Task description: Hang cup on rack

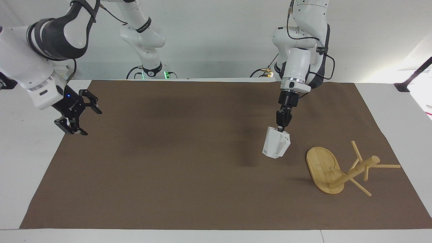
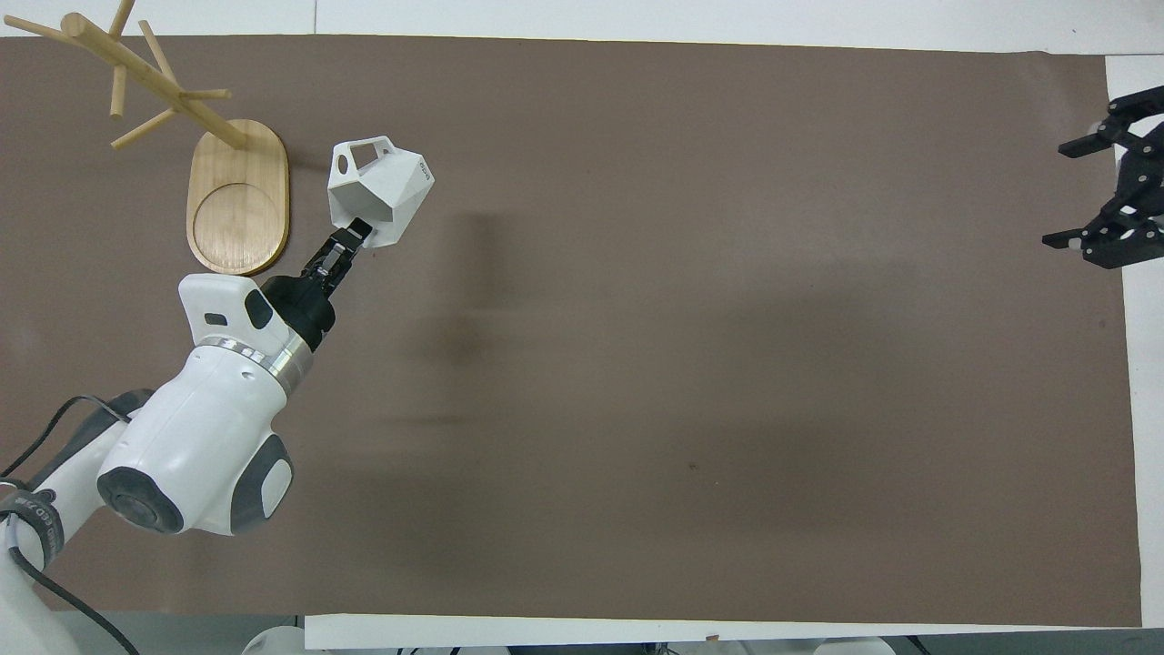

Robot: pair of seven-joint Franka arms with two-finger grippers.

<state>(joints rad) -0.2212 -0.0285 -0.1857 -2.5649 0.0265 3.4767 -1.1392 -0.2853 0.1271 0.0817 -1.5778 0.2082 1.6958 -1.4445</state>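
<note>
Left gripper [image 1: 279, 128] pinches the cup [image 1: 276, 146] by its rim, aloft over the mat beside the rack [image 1: 341, 170]; right gripper [image 1: 78, 114] gapes empty. From overhead — cup [image 2: 380, 189] tilted, just beside the rack [image 2: 238, 196]; right gripper [image 2: 1111, 193] at the mat's edge.

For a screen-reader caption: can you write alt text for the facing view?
The left tool holds a white cup by its rim above a brown mat, beside a wooden rack. The right tool hangs open over the mat's edge at the right arm's end.
</note>
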